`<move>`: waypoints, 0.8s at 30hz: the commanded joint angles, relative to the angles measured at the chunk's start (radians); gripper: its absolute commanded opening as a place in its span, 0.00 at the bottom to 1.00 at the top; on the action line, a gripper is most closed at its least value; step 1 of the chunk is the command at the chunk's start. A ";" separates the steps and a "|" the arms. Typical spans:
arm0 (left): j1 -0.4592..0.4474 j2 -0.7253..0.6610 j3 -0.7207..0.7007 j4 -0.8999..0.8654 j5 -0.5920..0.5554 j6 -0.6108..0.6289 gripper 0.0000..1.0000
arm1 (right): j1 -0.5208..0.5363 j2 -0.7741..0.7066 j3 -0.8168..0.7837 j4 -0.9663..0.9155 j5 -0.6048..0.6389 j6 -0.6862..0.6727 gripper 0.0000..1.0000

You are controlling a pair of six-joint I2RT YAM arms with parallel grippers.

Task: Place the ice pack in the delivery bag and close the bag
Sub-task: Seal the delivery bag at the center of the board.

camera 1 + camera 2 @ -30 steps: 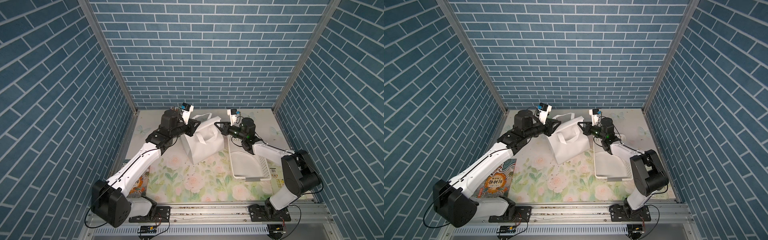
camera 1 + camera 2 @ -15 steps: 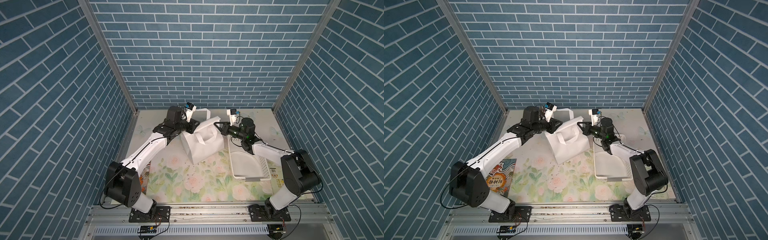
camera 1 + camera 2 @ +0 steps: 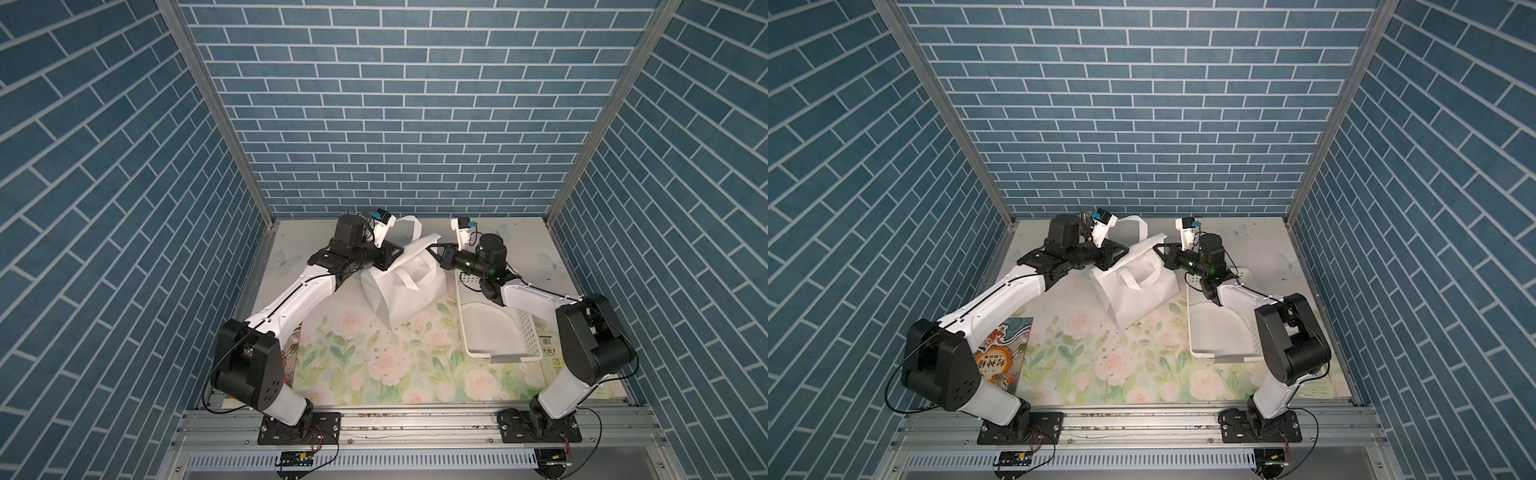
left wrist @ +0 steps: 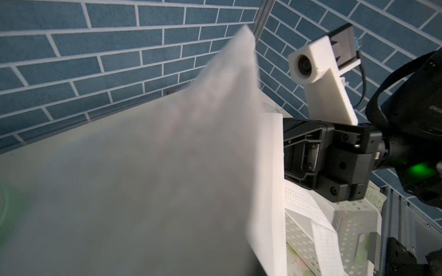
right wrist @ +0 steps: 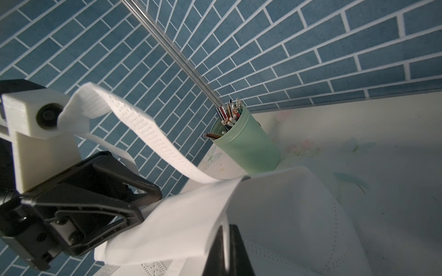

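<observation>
Close to me, a picture book (image 3: 1000, 353) lies flat on the flowery worktop (image 3: 374, 374) by my left arm. A white basket (image 3: 494, 336) with holes sits by my right arm.

A bit further out stands the delivery bag (image 3: 399, 299), big and white, between the two. My right fingers (image 5: 222, 253) are squeezed tight on the bag's top edge, on the basket side. My left fingers (image 5: 146, 191) are at the top edge on the other side, touching the cloth. They look a little apart, but I cannot tell if they pinch it. The edge runs straight from one set of fingers to the other. One strap (image 5: 153, 133) loops up past my left fingers.

Far back by the wall stands a green cup (image 5: 246, 148) full of pens. I cannot tell where the ice pack is.
</observation>
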 commanded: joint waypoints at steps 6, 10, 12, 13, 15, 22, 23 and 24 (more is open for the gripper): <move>-0.002 -0.033 -0.030 -0.001 0.094 -0.022 0.40 | 0.001 0.039 0.061 -0.022 -0.003 0.005 0.00; -0.001 -0.033 -0.041 0.000 0.082 -0.025 0.42 | -0.002 0.047 0.073 -0.023 -0.003 0.009 0.00; -0.002 -0.019 -0.037 -0.022 0.067 -0.017 0.41 | -0.002 0.050 0.084 -0.028 -0.005 0.009 0.00; -0.002 -0.011 -0.033 -0.032 0.063 -0.017 0.41 | -0.003 0.052 0.089 -0.031 -0.005 0.008 0.00; -0.001 0.006 -0.026 -0.054 0.048 -0.012 0.40 | -0.002 0.056 0.099 -0.035 -0.007 0.009 0.00; -0.002 0.017 -0.004 -0.087 0.041 -0.003 0.40 | -0.006 0.066 0.123 -0.060 -0.012 0.006 0.00; -0.001 0.017 -0.004 -0.089 0.038 -0.001 0.40 | -0.006 0.064 0.126 -0.060 -0.013 0.006 0.00; -0.002 0.019 -0.004 -0.096 0.035 0.001 0.40 | -0.006 0.062 0.126 -0.061 -0.013 0.007 0.00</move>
